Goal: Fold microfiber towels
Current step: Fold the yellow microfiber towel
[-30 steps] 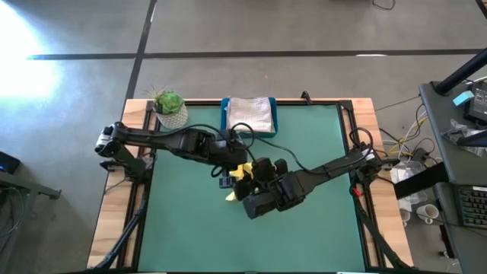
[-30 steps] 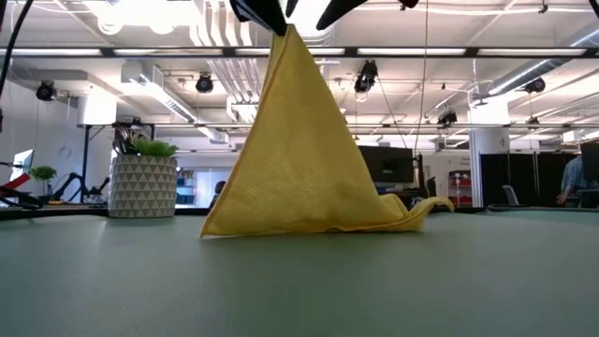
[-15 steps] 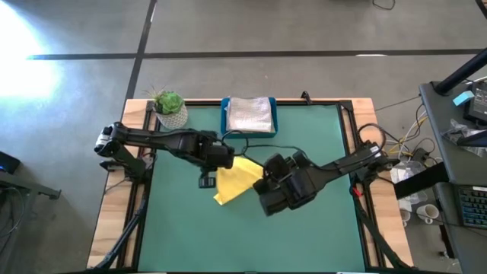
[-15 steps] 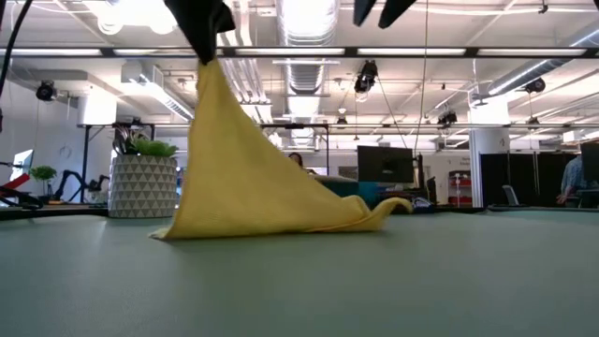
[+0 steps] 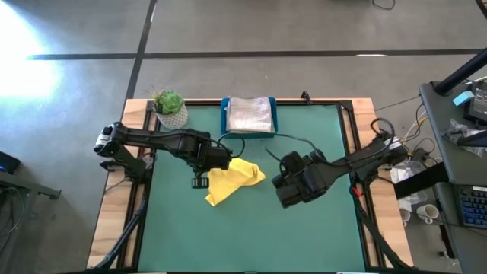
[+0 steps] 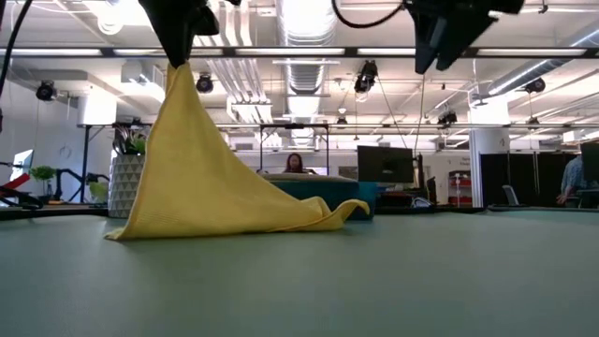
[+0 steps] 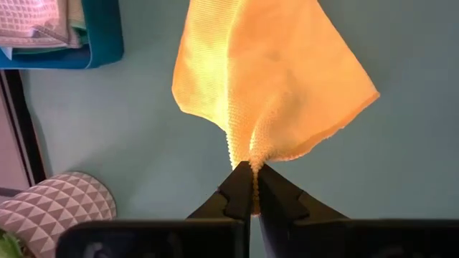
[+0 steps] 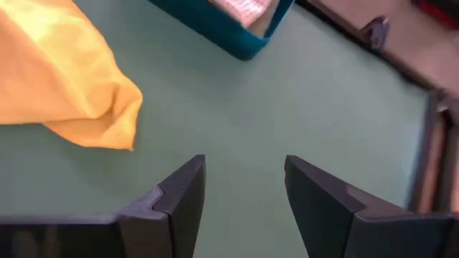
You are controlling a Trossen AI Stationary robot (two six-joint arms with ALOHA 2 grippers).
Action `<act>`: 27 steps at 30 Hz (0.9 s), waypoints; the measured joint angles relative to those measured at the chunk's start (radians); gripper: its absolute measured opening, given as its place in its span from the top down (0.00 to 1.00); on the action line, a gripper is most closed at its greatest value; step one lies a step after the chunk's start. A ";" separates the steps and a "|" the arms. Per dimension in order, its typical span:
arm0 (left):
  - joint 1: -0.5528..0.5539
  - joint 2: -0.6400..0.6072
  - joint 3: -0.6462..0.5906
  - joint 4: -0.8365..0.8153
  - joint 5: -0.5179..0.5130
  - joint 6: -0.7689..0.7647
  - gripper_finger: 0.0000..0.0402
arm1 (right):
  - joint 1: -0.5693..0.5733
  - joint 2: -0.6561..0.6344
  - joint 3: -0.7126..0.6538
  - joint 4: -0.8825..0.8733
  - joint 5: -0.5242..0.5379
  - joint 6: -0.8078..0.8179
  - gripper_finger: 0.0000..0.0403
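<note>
A yellow microfiber towel (image 5: 234, 181) stands like a tent near the table's middle. Its top is in my shut left gripper (image 6: 179, 51) and its lower edge (image 6: 234, 227) lies on the green mat. In the left wrist view the towel (image 7: 265, 72) fans out from the fingers. My right gripper (image 8: 240, 168) hangs open above the mat, to the right of the towel and clear of it; it also shows high up in the low view (image 6: 447, 37). Folded towels lie in the blue tray (image 5: 225, 120) at the far edge. My left gripper pinches a gathered point of the yellow towel (image 7: 252, 159) between its two fingers, coming from above and pointing steeply down. One layer or several, I cannot tell. The towel hangs below the fingers and slopes toward the table's right, its lower edge resting on the mat.
A small potted plant (image 5: 169, 106) in a patterned pot stands at the far left corner. The mat's near half and right side are bare green. A person shows far off in the room behind the table.
My left gripper has gone toward the table's left edge and tipped steeper down, drawing the towel's top with it; the towel's lower edge has slid left along the mat. My right gripper, open throughout, has drawn away from the towel's top toward the table's right edge.
</note>
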State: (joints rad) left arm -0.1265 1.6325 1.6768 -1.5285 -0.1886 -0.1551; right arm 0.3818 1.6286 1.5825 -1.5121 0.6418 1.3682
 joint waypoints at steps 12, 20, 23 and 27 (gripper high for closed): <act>-0.001 0.000 0.000 0.003 0.013 -0.037 1.00 | -0.063 -0.295 -0.514 0.750 -0.095 0.062 0.55; 0.000 0.001 0.000 0.010 0.043 -0.049 1.00 | -0.064 -0.319 -0.807 1.366 -0.103 0.212 0.55; 0.000 0.001 0.000 0.010 0.044 -0.049 1.00 | -0.064 -0.290 -0.864 1.482 -0.104 0.284 0.55; 0.000 0.001 0.000 0.032 0.044 -0.049 1.00 | -0.064 -0.246 -0.890 1.559 -0.125 0.347 0.55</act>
State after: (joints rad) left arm -0.1265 1.6337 1.6772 -1.4970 -0.1448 -0.2039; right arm 0.3180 1.3826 0.6926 0.0466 0.5165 1.7153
